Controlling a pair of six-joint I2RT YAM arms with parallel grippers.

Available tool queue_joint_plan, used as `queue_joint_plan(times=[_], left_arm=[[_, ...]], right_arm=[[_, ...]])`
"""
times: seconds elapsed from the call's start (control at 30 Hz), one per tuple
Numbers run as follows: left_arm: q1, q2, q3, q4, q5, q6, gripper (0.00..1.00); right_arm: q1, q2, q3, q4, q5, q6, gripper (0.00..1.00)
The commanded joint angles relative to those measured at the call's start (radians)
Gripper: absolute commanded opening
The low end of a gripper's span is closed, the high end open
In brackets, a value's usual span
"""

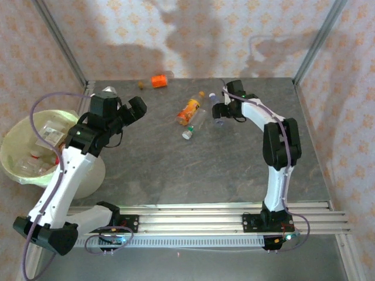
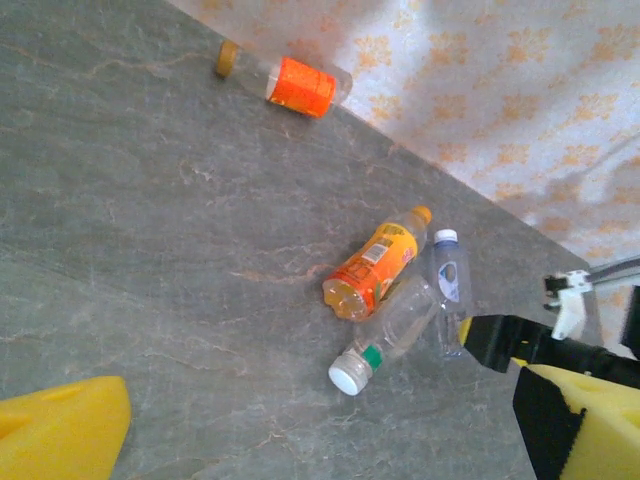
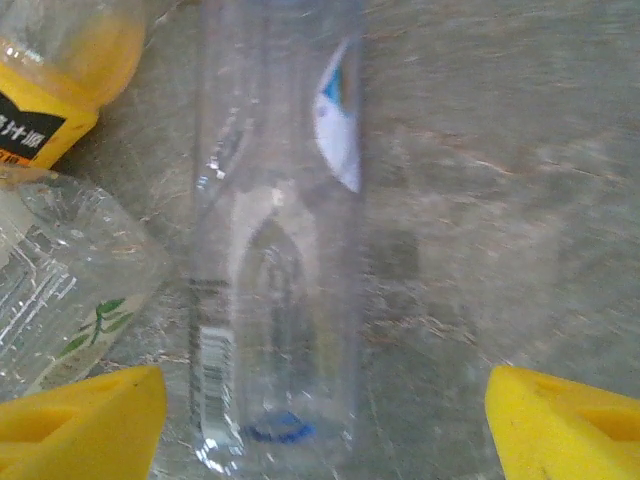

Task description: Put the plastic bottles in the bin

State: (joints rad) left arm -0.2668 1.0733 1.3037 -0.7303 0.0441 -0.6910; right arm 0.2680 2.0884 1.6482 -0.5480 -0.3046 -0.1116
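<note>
Left pincer (image 2: 322, 432) and right pincer (image 3: 325, 420) both gape, arms outstretched.

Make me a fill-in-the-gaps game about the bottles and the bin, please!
1. The bin stands off the ____ edge of the table.
2. The bottle by the back wall wears an ____ label.
3. The bottle with the green neck ring has a ____ cap.

Missing words: left, orange, white.

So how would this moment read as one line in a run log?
right gripper: open, straddling clear blue-label bottle | left gripper: open, empty | orange juice bottle, crinkled clear bottle: lying alongside | bin: at left
</note>
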Motion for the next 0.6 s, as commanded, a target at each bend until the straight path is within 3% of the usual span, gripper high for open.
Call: queue_joint_plan(times=[0.0, 0.2, 0.57], left_arm=[[-0.005, -0.027, -0.022, 0.029, -0.037, 0.004, 1.00], [-0.005, -0.007, -0.018, 0.014, -0.021, 0.015, 1.00], [-0.005, 0.020, -0.029, 0.018, 0.006, 0.018, 1.00]], right_arm=[[0.005, 0.055, 0.069, -0.115, -0.015, -0.028, 0.81], [0.020, 0.144, 0.165, -0.185, 0.040, -0.019, 0.75], [0.027, 0.074, 0.052, -0.086, 0.068, 0.021, 0.56]])
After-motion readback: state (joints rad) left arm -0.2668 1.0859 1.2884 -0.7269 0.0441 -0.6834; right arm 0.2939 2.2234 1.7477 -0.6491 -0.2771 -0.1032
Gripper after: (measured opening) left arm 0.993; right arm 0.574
